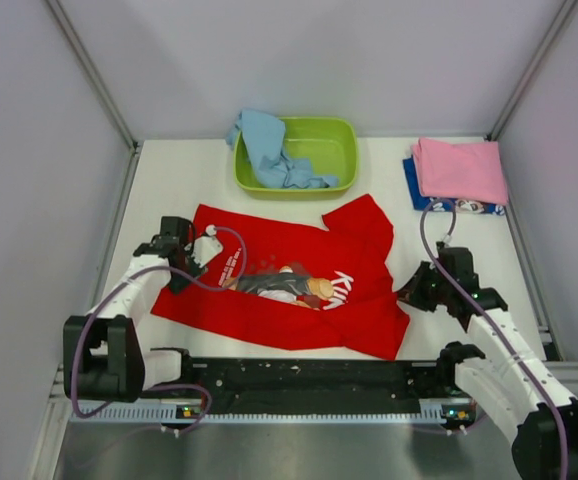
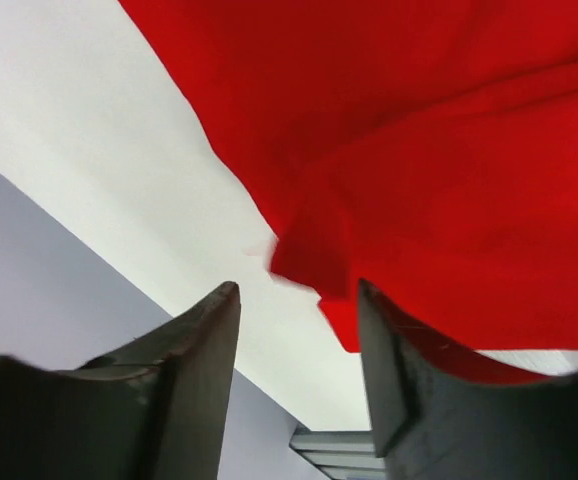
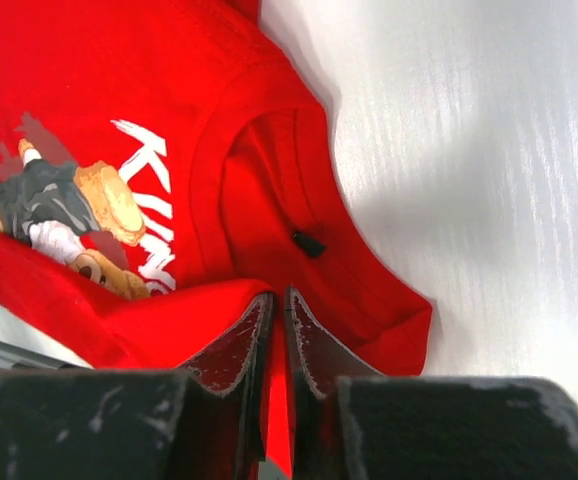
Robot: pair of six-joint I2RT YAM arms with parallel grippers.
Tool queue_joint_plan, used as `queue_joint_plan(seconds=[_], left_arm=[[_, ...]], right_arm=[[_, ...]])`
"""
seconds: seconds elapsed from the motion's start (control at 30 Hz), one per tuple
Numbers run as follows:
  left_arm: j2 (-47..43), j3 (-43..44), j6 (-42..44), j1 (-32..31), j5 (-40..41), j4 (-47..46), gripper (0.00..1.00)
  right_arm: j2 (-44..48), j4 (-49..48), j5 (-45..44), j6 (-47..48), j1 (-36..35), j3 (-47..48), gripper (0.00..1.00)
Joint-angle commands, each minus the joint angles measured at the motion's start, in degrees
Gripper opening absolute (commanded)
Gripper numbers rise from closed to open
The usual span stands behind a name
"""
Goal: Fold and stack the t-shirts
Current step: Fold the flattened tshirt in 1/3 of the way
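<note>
Red tee (image 1: 289, 290) spread print-up at mid-frame on the desk (image 1: 169, 175), one arm at each side.
The right jaws are pinched tight on a fold of cloth at the tee's right edge, just short of the collar. The left jaws stand wide, with a corner of the tee's left edge between them, ungripped. A blue tee (image 1: 267, 148) hangs over the rim of the basin (image 1: 341, 135) at upper centre. At upper right a folded pink tee (image 1: 459, 168) lies on a dark blue tee (image 1: 412, 183).
</note>
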State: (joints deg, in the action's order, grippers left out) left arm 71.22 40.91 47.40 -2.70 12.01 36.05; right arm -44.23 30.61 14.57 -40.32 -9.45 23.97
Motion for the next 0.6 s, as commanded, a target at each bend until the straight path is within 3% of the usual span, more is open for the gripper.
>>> queue_joint_plan(seconds=[0.0,0.03,0.1,0.23,0.43,0.57], left_arm=[[1.1,7.2,-1.0,0.4,-7.3,6.0,0.62],[1.5,9.8,-1.5,0.5,-9.5,8.1,0.66],[3.0,16.4,-3.4,0.9,-13.6,9.9,0.70],[10.4,24.6,-9.2,1.2,-16.1,6.8,0.72],[30.1,40.4,-23.1,4.6,-18.0,4.9,0.72],[39.1,47.3,-26.3,5.1,-18.8,4.4,0.73]], right_arm=[[-2.7,-2.6,-1.3,2.2,0.7,2.1,0.36],[-3.8,-2.1,-1.9,2.9,0.7,3.7,0.54],[-5.9,-1.5,-4.7,4.2,0.6,7.3,0.61],[-12.7,-7.1,-7.3,8.4,0.7,14.0,0.63],[-33.8,-17.1,-6.8,12.2,1.9,23.7,0.61],[-46.0,-19.4,-5.4,11.1,2.2,30.5,0.61]])
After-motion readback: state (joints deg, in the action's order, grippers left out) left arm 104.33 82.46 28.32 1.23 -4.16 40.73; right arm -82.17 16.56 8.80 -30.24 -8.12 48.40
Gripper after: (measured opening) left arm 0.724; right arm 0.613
